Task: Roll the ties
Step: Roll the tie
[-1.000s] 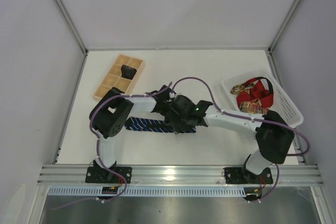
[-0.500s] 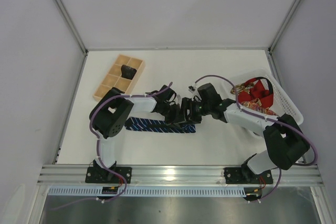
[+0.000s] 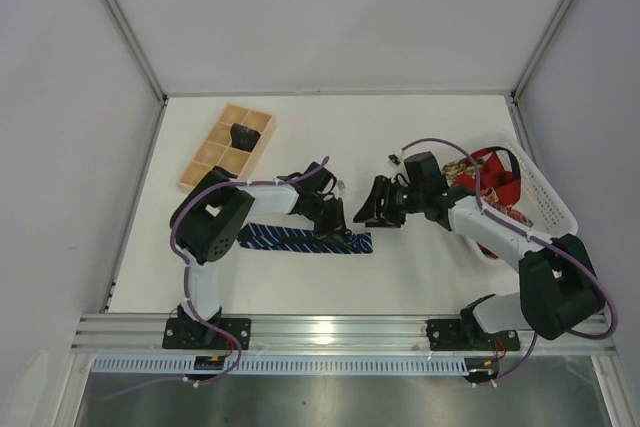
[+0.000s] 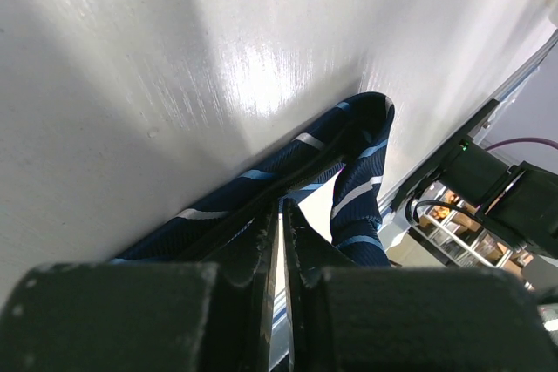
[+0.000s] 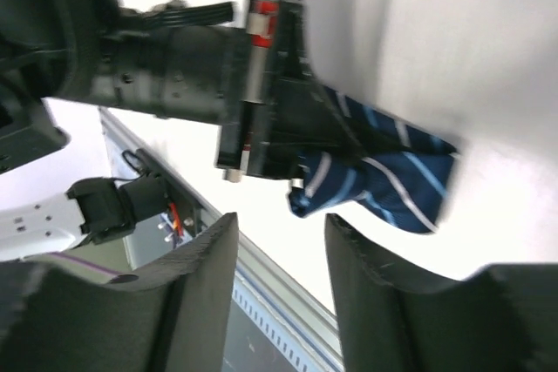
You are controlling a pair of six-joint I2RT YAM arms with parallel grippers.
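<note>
A navy tie with thin pale stripes (image 3: 285,238) lies flat across the near middle of the table, its right end folded over. That fold shows in the left wrist view (image 4: 353,141) and the right wrist view (image 5: 392,182). My left gripper (image 3: 337,225) is down on the folded end. Its fingers (image 4: 261,241) are shut with only a slit between them, pinching the tie. My right gripper (image 3: 372,209) is open and empty just right of the tie end, apart from it. In its own view the gripper (image 5: 279,228) faces the fold and the left gripper.
A wooden compartment box (image 3: 205,159) sits at the back left with a dark rolled bundle (image 3: 243,134) in one cell. A white basket (image 3: 545,192) at the right holds red and gold-patterned ties (image 3: 488,185). The metal rail (image 3: 340,330) runs along the near edge.
My right arm has pulled back to the right, off the tie and away from the left gripper. The left gripper has stayed on the folded end.
</note>
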